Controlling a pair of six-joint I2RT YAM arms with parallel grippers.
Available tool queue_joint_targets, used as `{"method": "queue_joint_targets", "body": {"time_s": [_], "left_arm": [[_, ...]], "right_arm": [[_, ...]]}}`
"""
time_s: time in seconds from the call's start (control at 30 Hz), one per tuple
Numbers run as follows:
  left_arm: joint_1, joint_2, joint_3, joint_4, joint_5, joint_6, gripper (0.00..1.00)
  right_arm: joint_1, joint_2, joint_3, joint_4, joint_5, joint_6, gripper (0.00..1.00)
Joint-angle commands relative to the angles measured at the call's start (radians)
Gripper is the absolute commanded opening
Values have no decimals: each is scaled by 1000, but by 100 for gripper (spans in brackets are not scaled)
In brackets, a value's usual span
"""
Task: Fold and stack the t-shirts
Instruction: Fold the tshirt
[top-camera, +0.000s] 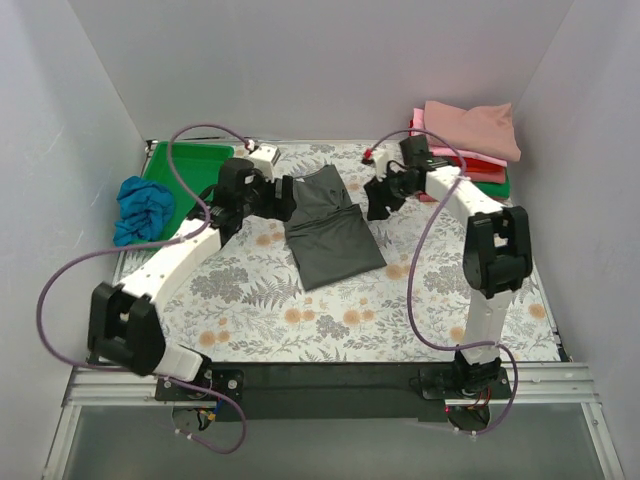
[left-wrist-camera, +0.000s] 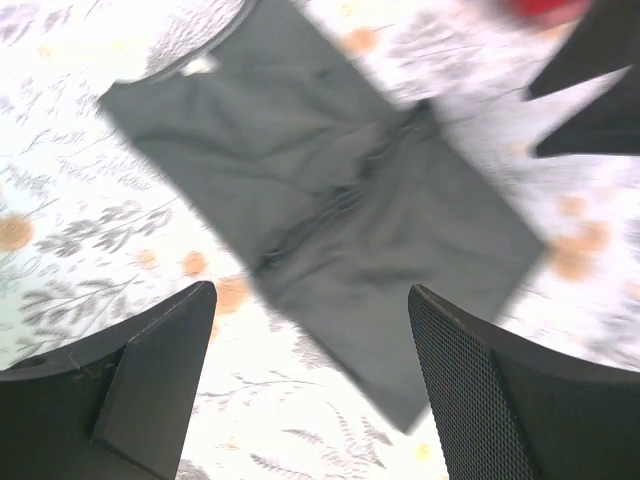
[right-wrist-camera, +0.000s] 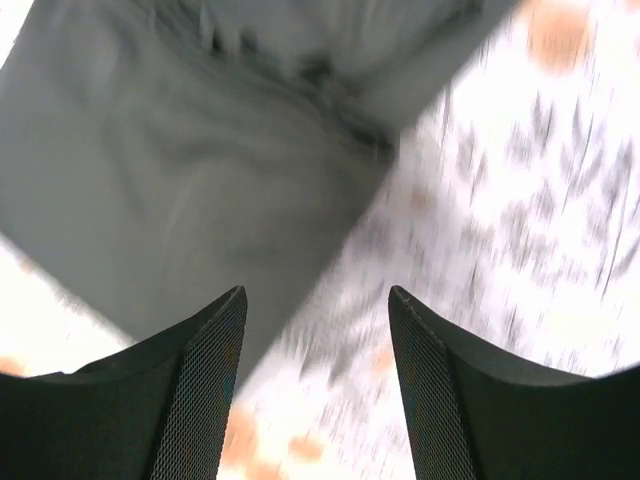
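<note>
You were mid-fold on the grey shirt, which lay flat at the worktop's centre. Left claw and right claw flanked it, open and empty. Your next move called for gripping an edge.

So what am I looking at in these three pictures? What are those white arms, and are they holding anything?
They are two robot arms bolted at the near edge of a table with a flowery cover. The wide picture comes from a camera above and behind them. The other two come from small cameras on each wrist, looking down past that arm's own black fingers.

In the middle lies a dark grey t-shirt, partly folded. The left gripper and the right gripper sit on either side of it, both open and holding nothing. The wrist views show the left gripper and the right gripper over the shirt, somewhat blurred.

At the far right is a stack of folded shirts, a pink one on top. At the far left are a green tray and a crumpled blue shirt.
</note>
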Motion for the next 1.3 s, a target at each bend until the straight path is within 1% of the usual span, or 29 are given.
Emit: {"method": "queue_joint_targets", "body": {"time_s": [0.0, 0.03, 0.07, 0.13, 0.17, 0.2, 0.27, 0.33, 0.47, 0.57, 0.6, 0.67, 0.7, 0.77, 0.8, 0.9, 0.93, 1.03, 1.07, 1.2, 1.23, 1.27], "left_arm": [[-23, -158, -116, -121, 212, -56, 77], [-31, -180, -147, -139, 230, -97, 76], [-39, -224, -187, -144, 246, -174, 75], [-65, -267, -280, -147, 273, -251, 73], [-71, -320, -306, -144, 284, -318, 73], [-82, -344, -354, -144, 281, -347, 73], [-94, -420, -389, -146, 284, -415, 73], [-97, -466, -435, -153, 275, -452, 73], [-106, -546, -507, -147, 299, -527, 73], [-111, -583, -538, -150, 315, -559, 72], [-112, -589, -543, -152, 318, -566, 72], [-112, -608, -538, -158, 325, -572, 71], [-112, -609, -534, -161, 325, -572, 71], [-115, -606, -512, -178, 326, -556, 71], [-115, -605, -502, -187, 324, -549, 71], [-119, -600, -468, -213, 335, -500, 71], [-122, -602, -462, -212, 342, -489, 71], [-141, -605, -431, -210, 353, -431, 71], [-164, -603, -420, -213, 349, -414, 71], [-229, -609, -365, -213, 298, -285, 71], [-235, -603, -339, -207, 315, -265, 71], [-244, -600, -330, -201, 321, -242, 71]], "right_arm": [[-70, -106, -135, -53, -207, 3, 63], [-72, -120, -228, -50, -197, 3, 63], [-70, -140, -264, -42, -186, 13, 63], [-70, -145, -347, 4, -170, 64, 62], [-72, -138, -362, 16, -152, 120, 62], [-70, -132, -372, 19, -149, 130, 62], [-72, -120, -384, 42, -135, 163, 63], [-70, -106, -379, 45, -150, 177, 63], [-67, -43, -384, 52, -163, 204, 61], [-67, -20, -396, 50, -167, 202, 52], [-67, -20, -405, 47, -170, 201, 44], [-69, -28, -416, 42, -183, 193, 36], [-67, -33, -422, 27, -184, 187, 26], [-67, -51, -431, 6, -180, 162, 13], [-67, -57, -434, -16, -176, 152, 2], [-67, -94, -468, -50, -154, 93, 1], [-69, -98, -480, -103, -152, 72, 1], [-67, -118, -513, -177, -131, -5, 1], [-69, -140, -548, -216, -127, -28, 1], [-67, -229, -654, -240, -80, -106, 1], [-69, -243, -668, -247, -65, -114, 1], [-70, -265, -686, -266, -58, -122, 4]]}}
